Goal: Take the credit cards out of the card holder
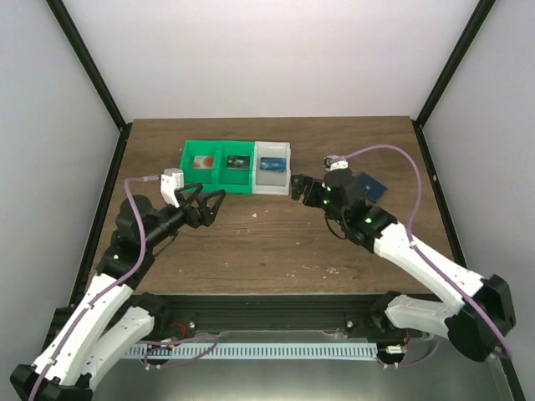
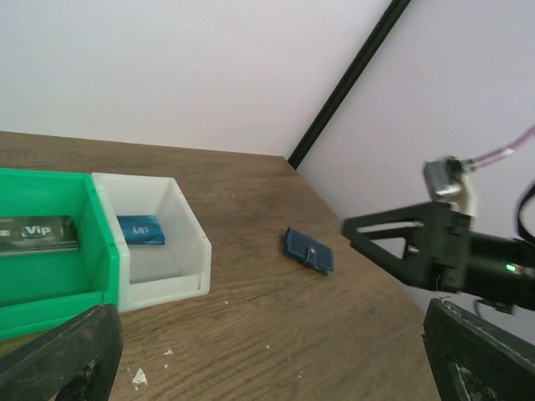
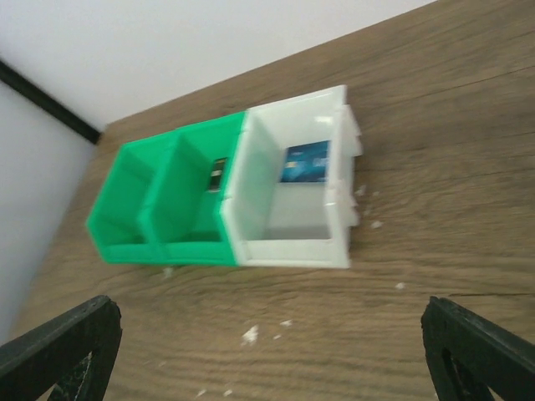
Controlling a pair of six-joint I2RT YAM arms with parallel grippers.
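Note:
The card holder is a dark navy wallet lying flat on the table at the right, just behind my right arm. In the left wrist view the card holder is closed with a snap tab. One whitish-pink credit card with a red spot lies in the left compartment of the green bin. My left gripper is open and empty, in front of the green bin. My right gripper is open and empty, beside the white bin's right wall and left of the holder.
The white bin adjoins the green bin and holds a blue card. A dark card lies in the green bin's right compartment. Small white crumbs dot the wooden table. Black frame posts stand at the back corners.

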